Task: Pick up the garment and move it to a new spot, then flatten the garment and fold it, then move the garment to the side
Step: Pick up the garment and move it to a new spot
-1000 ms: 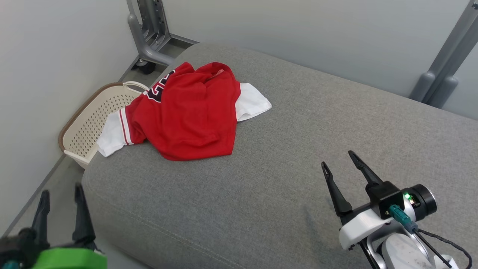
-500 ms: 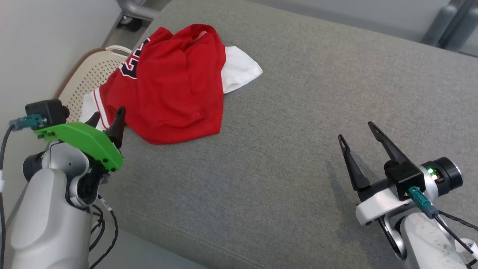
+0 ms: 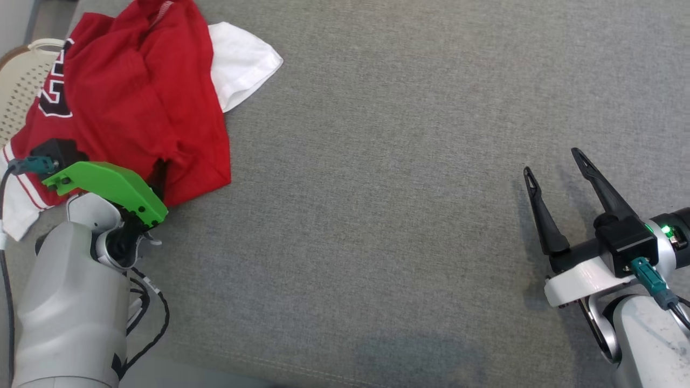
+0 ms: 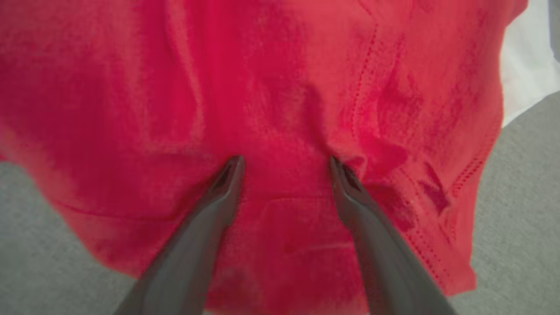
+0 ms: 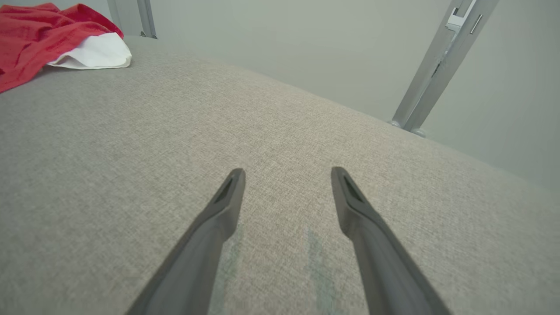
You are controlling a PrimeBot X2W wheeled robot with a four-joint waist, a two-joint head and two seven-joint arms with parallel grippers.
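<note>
Garment (image 3: 135, 97) sits crumpled at the far left of the grey cushion (image 3: 377, 215). Left jaws just swung in over its near hem, spread wide, nothing pinched yet. Right jaws wide too, so I'd guess pickup's next.

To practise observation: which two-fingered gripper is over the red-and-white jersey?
The left gripper, open over the red-and-white jersey; the right gripper is over grey fabric cushion.

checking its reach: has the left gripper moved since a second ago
Yes. The left gripper went forward: it was short of the red jersey, off the grey couch; now it is open over the jersey's near hem.
</note>
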